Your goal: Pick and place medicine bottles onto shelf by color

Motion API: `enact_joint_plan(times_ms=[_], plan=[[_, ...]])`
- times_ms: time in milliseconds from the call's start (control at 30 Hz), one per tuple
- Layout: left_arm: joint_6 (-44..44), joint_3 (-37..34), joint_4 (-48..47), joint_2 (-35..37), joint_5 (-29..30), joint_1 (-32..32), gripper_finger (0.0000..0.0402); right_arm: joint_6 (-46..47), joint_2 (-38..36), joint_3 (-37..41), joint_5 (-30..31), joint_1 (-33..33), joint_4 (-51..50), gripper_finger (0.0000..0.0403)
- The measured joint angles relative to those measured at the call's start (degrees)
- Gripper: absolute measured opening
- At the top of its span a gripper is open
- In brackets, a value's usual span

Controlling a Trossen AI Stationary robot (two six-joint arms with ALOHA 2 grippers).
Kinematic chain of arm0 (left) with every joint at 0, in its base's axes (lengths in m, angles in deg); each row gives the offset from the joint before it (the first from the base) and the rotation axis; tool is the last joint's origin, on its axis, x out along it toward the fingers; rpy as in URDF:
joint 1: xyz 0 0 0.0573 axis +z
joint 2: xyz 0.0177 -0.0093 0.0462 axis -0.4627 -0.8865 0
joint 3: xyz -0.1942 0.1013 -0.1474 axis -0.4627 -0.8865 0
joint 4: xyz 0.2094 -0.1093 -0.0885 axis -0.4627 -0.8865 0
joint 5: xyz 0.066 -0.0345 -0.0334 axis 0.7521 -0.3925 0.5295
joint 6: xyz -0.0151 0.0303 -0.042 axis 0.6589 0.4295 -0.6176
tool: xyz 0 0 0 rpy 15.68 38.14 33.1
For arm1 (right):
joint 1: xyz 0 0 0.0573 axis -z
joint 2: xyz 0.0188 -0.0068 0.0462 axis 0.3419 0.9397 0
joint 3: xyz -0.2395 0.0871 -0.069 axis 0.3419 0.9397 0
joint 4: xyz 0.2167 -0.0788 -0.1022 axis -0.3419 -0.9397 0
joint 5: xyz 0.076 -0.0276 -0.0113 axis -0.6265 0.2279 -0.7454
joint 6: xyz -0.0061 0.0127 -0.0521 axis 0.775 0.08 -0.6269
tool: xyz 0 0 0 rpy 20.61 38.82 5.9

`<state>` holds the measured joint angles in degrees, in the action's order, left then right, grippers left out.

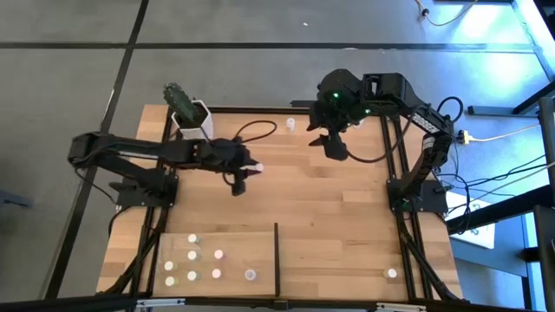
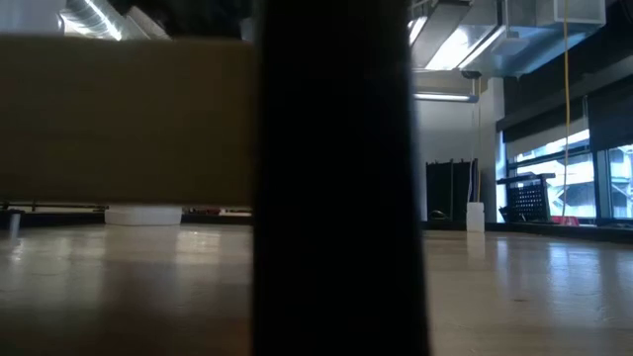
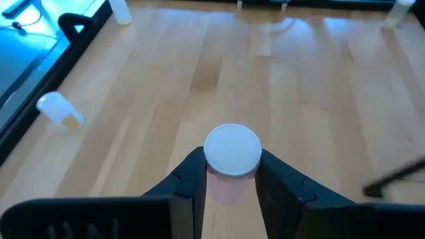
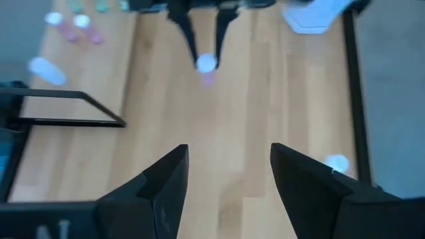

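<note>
A small pink medicine bottle [image 3: 232, 156] with a round white cap sits between the fingers of my left gripper [image 3: 231, 162], over the middle of the table [image 1: 245, 176]. The right wrist view shows the same bottle [image 4: 206, 64] farther off. My right gripper [image 4: 229, 172] hangs open and high over the far right part of the table [image 1: 334, 146], holding nothing. The shelf [image 1: 234, 238], a pale wood panel at the near left, carries several standing bottles [image 1: 192, 257] and is bounded on the right by a thin black divider [image 1: 276, 256]. My left gripper pinches the pink bottle's body just under the white cap [image 3: 216, 179], one finger on each side. The fingers [image 3: 192, 172] come slanting down from the table's left. The bottle is tilted in the hold and looks lifted clear of the tabletop.
A white hexagonal cactus pot [image 1: 189, 114] stands at the far left. Loose bottles stand at the far edge [image 1: 291, 124] and near the near right corner [image 1: 392, 273]. A dark upright [image 2: 336, 178] blocks the middle of the low view.
</note>
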<state>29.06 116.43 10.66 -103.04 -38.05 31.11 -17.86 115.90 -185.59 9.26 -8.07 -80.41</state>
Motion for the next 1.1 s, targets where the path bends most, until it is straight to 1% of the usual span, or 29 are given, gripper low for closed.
enact_joint_plan(times_ms=[133, 267, 533, 667, 867, 933, 1100], plan=[[-2.8, 0.0, -5.7, 4.5, 0.1, -1.5, 0.0093, 0.0, 0.0, 0.0, -3.9, 0.0, 0.0, 0.0216], [-5.8, 0.0, -10.2, 7.8, 0.1, -4.4, 0.0093, 0.0, 0.0, 0.0, -7.0, 0.0, 0.0, 0.0216], [-7.6, 0.0, -14.0, 11.2, 1.6, -10.6, 0.0093, -1.3, 0.0, 0.0, -17.7, 0.0, 0.4, 0.0216], [-7.6, 0.0, -15.8, 11.4, 2.2, -13.1, 0.0093, -1.3, 0.0, 0.0, -17.5, 0.0, 0.5, 0.0216], [-7.9, 0.0, -15.6, 11.4, 2.5, -18.1, 0.0093, -1.1, 0.0, 0.0, -17.0, 0.0, 0.8, 0.0216], [-9.2, 0.0, -15.7, 11.4, 4.1, -20.2, 0.0093, -1.1, 0.0, 0.0, -17.0, 0.0, 0.8, 0.0216], [-15.3, 0.0, -16.0, 11.4, 11.8, -24.8, 0.0093, -1.2, 0.0, 0.0, -17.0, 0.0, 0.8, 0.0216]])
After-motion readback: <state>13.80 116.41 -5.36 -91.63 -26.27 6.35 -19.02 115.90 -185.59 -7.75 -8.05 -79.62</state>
